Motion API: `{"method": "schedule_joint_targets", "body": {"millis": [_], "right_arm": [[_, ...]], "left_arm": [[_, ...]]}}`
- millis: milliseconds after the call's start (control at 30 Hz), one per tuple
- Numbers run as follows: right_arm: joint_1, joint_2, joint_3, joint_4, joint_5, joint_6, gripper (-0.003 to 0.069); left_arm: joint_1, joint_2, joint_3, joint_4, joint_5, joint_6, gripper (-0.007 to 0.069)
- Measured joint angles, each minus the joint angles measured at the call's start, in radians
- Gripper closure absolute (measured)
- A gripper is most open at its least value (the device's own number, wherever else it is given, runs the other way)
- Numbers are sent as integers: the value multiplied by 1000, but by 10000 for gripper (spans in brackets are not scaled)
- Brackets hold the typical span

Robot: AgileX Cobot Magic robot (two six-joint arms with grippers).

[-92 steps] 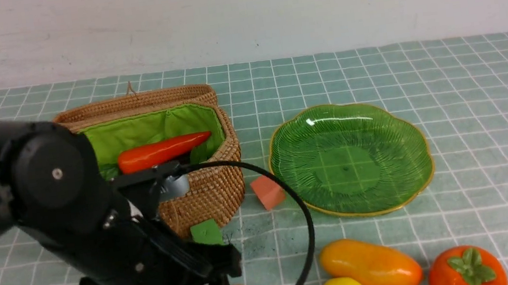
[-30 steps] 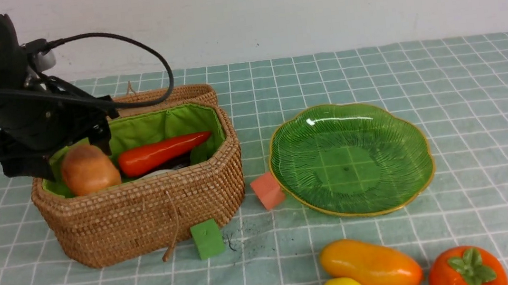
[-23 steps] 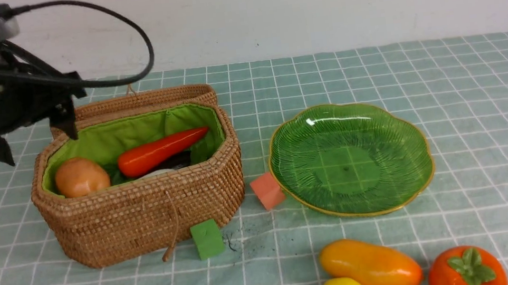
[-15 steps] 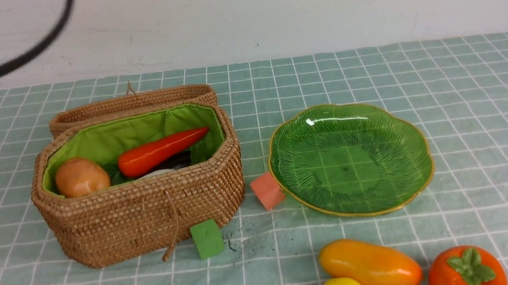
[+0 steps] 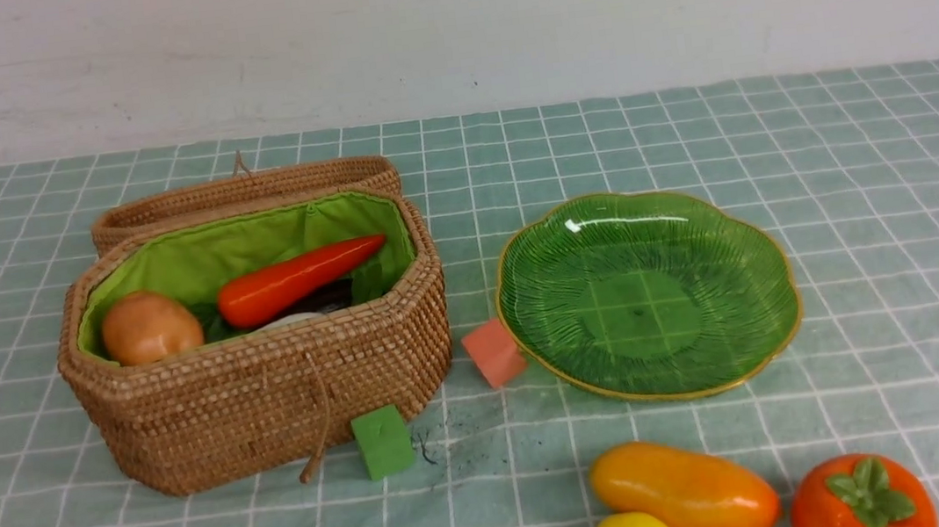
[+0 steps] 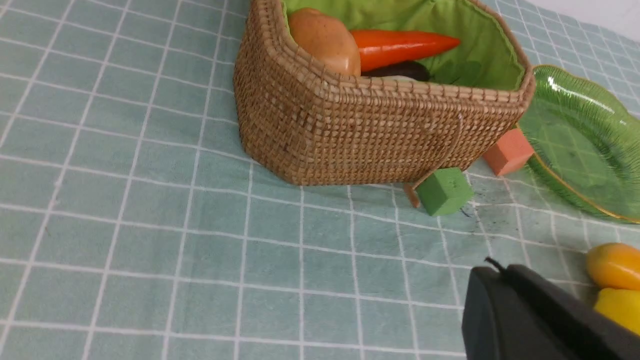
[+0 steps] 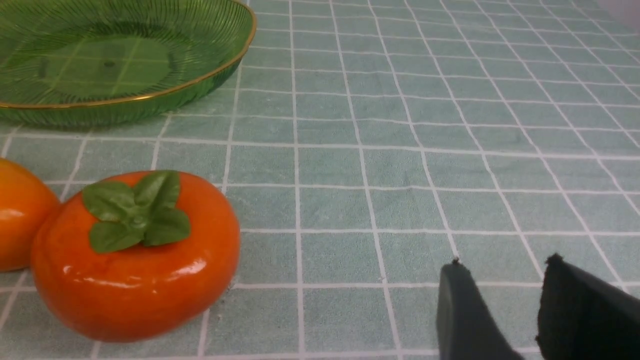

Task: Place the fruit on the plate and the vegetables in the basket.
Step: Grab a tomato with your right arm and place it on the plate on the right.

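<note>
The left gripper [image 6: 495,274] is pressed together. The right gripper [image 7: 505,265] is spread and empty near the persimmon [image 7: 135,265], at the front edge of the table [image 7: 350,165]. It should straddle the fruit's round belly squarely, then lift toward the plate [image 7: 150,95].

I'm looking at a worktop [image 5: 882,163] under a pale green cloth [image 5: 722,464] with a white grid. It runs back to a plain whitish wall [image 5: 547,16]. Two small cubes sit on the cloth, apart from each other: a green cube [image 5: 383,442] nearer my side, and a salmon cube [image 5: 494,353] farther back and to its right. Between them, faint dark specks [image 5: 463,425] mark the fabric.
</note>
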Motion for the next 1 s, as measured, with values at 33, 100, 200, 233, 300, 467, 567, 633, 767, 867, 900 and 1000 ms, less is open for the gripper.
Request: {"method": "schedule_joint_targets", "body": {"millis": [33, 100, 200, 233, 300, 467, 567, 633, 767, 867, 900, 1000], "right_arm": [[0, 0, 0, 0, 0, 0, 417], [0, 0, 0, 0, 0, 0, 417], [0, 0, 0, 0, 0, 0, 417], [0, 0, 0, 0, 0, 0, 417], [0, 0, 0, 0, 0, 0, 417], [0, 0, 0, 0, 0, 0, 417], [0, 0, 0, 0, 0, 0, 417], [0, 0, 0, 0, 0, 0, 417], [0, 0, 0, 0, 0, 0, 417], [0, 0, 0, 0, 0, 0, 417], [0, 0, 0, 0, 0, 0, 417], [0, 0, 0, 0, 0, 0, 417]], "left_arm": [[0, -33, 55, -5, -44, 29, 638], [0, -63, 87, -11, -76, 57, 638], [0, -99, 125, -16, -125, 88, 638], [0, -102, 131, -16, -133, 96, 638], [0, -102, 133, -16, -134, 98, 638], [0, -102, 138, -15, -131, 103, 638], [0, -102, 138, -7, -129, 107, 638], [0, -102, 142, 12, -133, 107, 638], [2, -135, 210, 53, -205, 107, 638], [16, -222, 309, 72, -279, 107, 638], [27, -251, 348, 75, -303, 107, 638], [87, -276, 468, 78, -339, 107, 638]]}}
